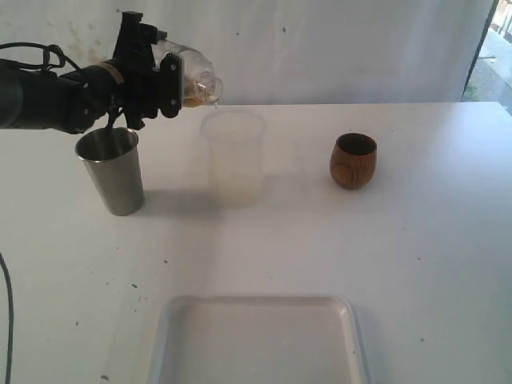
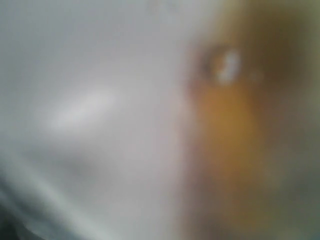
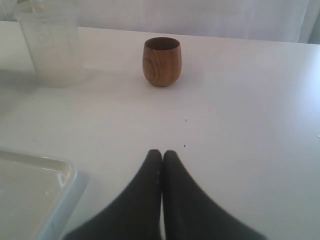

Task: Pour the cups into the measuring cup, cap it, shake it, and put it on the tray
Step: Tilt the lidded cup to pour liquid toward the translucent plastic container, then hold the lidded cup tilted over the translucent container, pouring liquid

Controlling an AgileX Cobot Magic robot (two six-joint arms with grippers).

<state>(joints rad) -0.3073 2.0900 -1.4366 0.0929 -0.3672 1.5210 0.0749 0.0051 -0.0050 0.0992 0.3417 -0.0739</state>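
My left gripper [image 1: 170, 82] is shut on a small see-through plastic cup [image 1: 197, 78] holding amber liquid. The cup is tipped with its mouth over the rim of the measuring cup [image 1: 232, 156], which stands upright mid-table. The left wrist view is a blur of white and amber liquid [image 2: 230, 140]. The steel tumbler [image 1: 112, 172] stands upright under the left arm. The brown wooden cup [image 1: 353, 160] stands to the right, untouched. My right gripper [image 3: 162, 152] is shut and empty, low over the table, facing the wooden cup [image 3: 161, 61] and the measuring cup [image 3: 50, 47]. It does not show in the exterior view.
The white tray [image 1: 256, 340] lies at the table's front edge with nothing on it; its corner [image 3: 30, 195] shows beside my right gripper. A white wall backs the table. A black cable hangs at the far left.
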